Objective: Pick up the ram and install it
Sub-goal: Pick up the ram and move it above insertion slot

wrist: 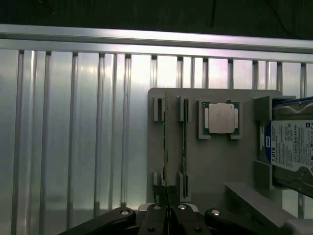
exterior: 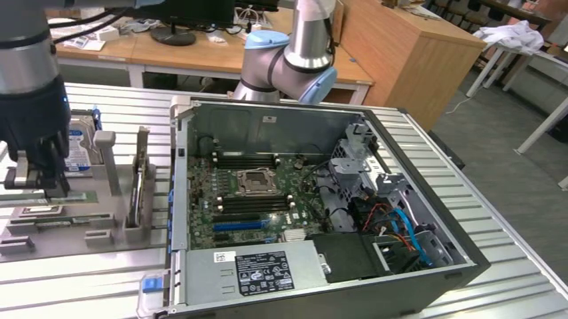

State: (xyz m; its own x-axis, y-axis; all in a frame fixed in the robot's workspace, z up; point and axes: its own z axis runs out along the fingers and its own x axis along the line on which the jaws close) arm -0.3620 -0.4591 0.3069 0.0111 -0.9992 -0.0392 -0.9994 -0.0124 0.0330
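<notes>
The gripper point(wrist: 168, 215) is closed with its fingers pinched tight on the ram point(wrist: 166, 147). The ram is held above the empty slotted posts along one edge of the grey holder point(wrist: 220, 166). A second stick point(wrist: 184, 147) stands just beside them, then the processor point(wrist: 221, 118), and the hard drive point(wrist: 293, 147) sits at the holder's opposite edge. The holder rests on the ribbed metal surface point(wrist: 73, 137). In the exterior view the gripper point(exterior: 49, 189) is to the left of the open computer case point(exterior: 310, 199).

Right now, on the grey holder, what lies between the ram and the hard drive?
The square silver processor chip, in its own cradle, lies between the ram and the hard drive; the wrist view shows this.
</notes>
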